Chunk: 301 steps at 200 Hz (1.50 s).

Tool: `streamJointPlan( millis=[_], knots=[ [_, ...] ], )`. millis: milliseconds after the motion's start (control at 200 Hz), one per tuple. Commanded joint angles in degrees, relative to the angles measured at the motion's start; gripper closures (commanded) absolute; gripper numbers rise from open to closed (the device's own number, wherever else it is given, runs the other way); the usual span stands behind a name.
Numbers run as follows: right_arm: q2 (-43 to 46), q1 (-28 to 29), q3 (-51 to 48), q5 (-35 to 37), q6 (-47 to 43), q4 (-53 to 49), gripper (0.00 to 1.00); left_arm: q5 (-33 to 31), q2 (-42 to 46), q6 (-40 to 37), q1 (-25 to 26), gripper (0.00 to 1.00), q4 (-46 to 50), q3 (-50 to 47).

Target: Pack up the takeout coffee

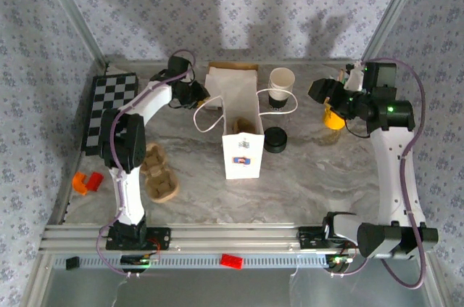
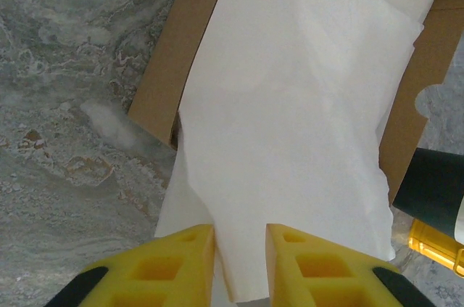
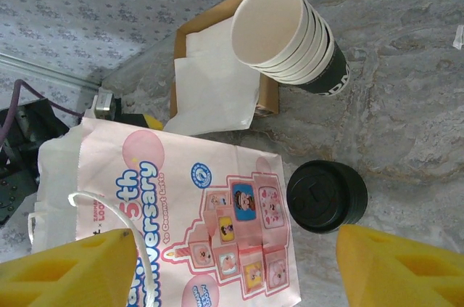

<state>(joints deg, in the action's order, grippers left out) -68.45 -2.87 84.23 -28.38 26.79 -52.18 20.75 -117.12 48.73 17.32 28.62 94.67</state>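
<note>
The takeout coffee is out of view. A white paper bag [image 1: 241,151] with pink print [image 3: 181,205] stands open mid-table. My left gripper [image 1: 197,94] hangs at the back over a cardboard box of white napkins [image 2: 290,104]. Its yellow fingers [image 2: 181,263] stand a narrow gap apart, with a napkin's corner lying between them [image 2: 240,231]. My right gripper [image 1: 332,115] hovers to the bag's right, wide open [image 3: 238,238], with nothing between its fingers. It faces the bag and a stack of loose black lids [image 3: 326,197].
A stack of lidless cream cups [image 1: 281,83] stands by the napkin box [image 1: 232,75], and the black lids [image 1: 275,139] sit right of the bag. Brown cup carriers [image 1: 158,173], a checkerboard [image 1: 109,111] and an orange piece [image 1: 87,181] lie left.
</note>
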Motion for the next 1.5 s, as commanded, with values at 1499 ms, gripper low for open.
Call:
streamJointPlan(
  millis=[1499],
  knots=[
    [0.4, 7.4, 5.7, 2.6, -4.2, 3.1, 0.24, -2.4, 13.2, -7.1, 1.1, 1.00, 7.0, 11.6]
  ],
)
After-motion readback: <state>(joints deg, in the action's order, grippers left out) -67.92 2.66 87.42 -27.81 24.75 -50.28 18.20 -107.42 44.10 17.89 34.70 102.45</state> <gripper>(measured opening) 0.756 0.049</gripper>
